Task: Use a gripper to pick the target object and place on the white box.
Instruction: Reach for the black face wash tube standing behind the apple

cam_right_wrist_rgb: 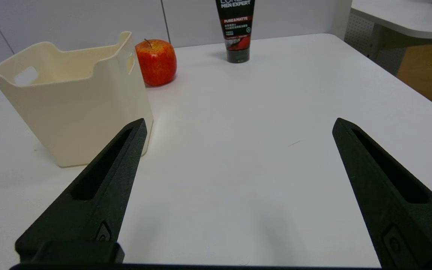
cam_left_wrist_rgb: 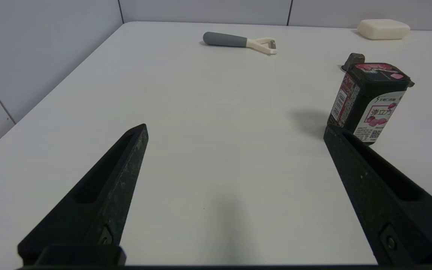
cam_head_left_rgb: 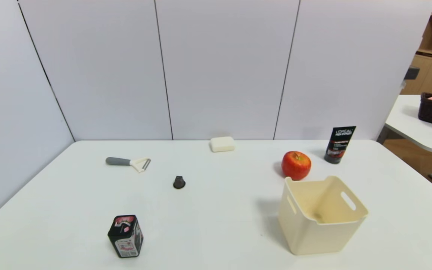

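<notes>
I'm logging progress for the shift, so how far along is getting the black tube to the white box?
Nothing looks done yet: the tube stands on the table behind the box, which has no tube in it. Nothing is in hand; the right claw is open and empty over the table, and so is the left claw. Left to do: grip the tube, lift it and place it at the box.

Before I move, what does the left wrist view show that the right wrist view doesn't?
Only left wrist: the peeler, the soap-like block, the black tin and the open left gripper.

Only right wrist: the white box, the apple, the black tube and the open right gripper.

Both: the white table and grey panels behind it.
</notes>
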Robot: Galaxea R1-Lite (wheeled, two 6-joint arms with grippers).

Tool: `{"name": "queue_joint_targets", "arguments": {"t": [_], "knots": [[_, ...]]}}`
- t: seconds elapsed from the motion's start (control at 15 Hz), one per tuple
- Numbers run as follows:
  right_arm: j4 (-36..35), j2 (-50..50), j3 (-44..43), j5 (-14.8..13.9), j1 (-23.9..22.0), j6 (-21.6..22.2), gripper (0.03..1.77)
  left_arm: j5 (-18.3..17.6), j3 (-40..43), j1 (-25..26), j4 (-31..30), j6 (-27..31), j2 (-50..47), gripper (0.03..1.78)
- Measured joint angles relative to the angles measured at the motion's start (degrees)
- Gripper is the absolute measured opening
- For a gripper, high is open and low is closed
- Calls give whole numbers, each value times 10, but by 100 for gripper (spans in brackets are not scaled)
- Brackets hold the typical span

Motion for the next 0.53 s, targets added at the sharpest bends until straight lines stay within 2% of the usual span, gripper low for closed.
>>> {"name": "queue_joint_targets", "arguments": {"t": [0.53], "knots": [[0,0,0,0,0,0,171,0,0,0,0,0,0,169]]}}
